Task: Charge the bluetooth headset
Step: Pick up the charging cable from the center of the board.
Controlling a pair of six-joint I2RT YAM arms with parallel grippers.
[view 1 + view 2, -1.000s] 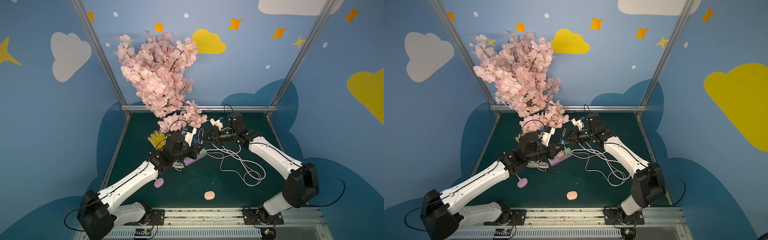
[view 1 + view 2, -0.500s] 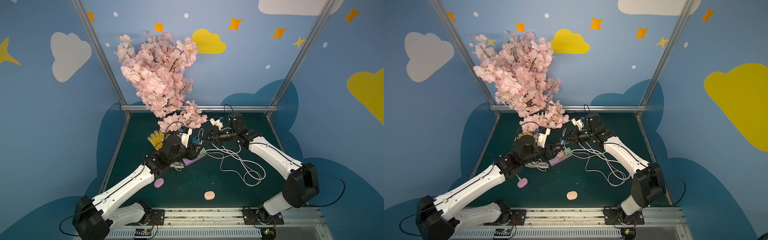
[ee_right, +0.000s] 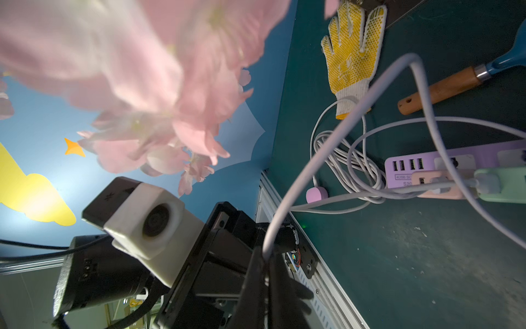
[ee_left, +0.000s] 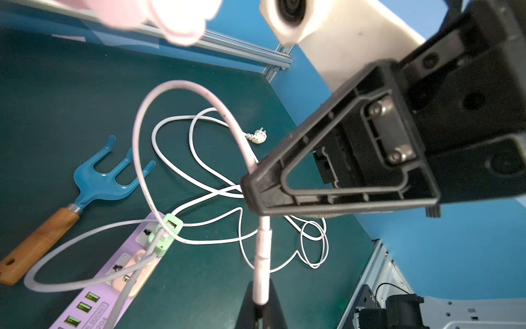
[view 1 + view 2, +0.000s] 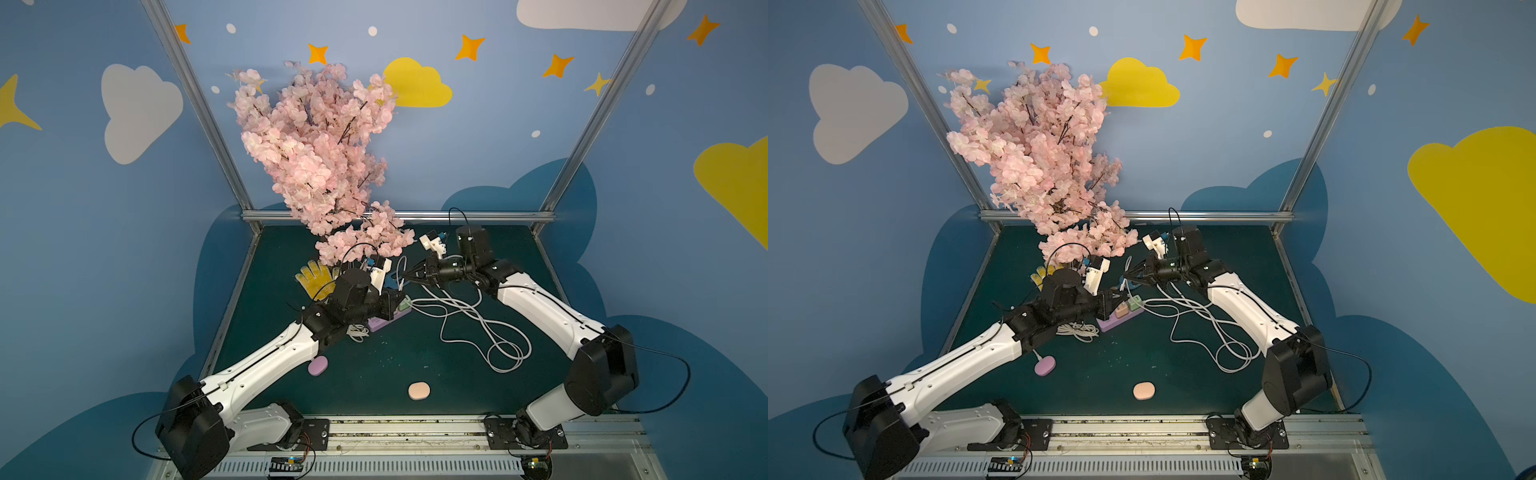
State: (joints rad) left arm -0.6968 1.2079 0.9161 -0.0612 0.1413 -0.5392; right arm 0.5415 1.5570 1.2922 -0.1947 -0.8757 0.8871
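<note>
Left wrist view: what are the left jaws doing? (Kim)

Clamped. The left gripper (image 4: 261, 306) is pinched on the white connector (image 4: 262, 256) at the end of the charging cable (image 4: 182, 85). The connector sticks straight out from the tips. (Ravi)

And the right? (Kim)

Jaws together on the same cable. The right gripper (image 3: 266, 257) holds it just beyond the connector. In the left wrist view its black finger (image 4: 327, 185) sits right where cable meets connector. Both top views show the two grippers raised off the table (image 5: 374, 399), tips close together. (Ravi)

Cable path from there? (Kim)

It arcs away from the right gripper, loops over and runs on past the green adapter (image 4: 166, 233). That is plugged into the lilac power strip (image 4: 94, 302). A peach adapter (image 4: 133, 276) sits in the next socket with its own grey lead. (Ravi)

Headset? (Kim)

Cannot make out a headset as such. A peach oval case (image 5: 418, 390) lies flat near the table's front edge, well apart from both grippers and from every cable. (Ravi)

Surroundings? (Kim)

The blue garden fork (image 4: 96, 182) with a wooden handle lies beside the strip. The yellow glove (image 3: 353, 57) is near its handle end. A loose white cord (image 5: 498, 349) is looped on the table beside the right arm. A lilac plug (image 5: 1044, 365) lies by the left arm, and a pink blossom branch (image 5: 316, 158) overhangs the back. (Ravi)
</note>
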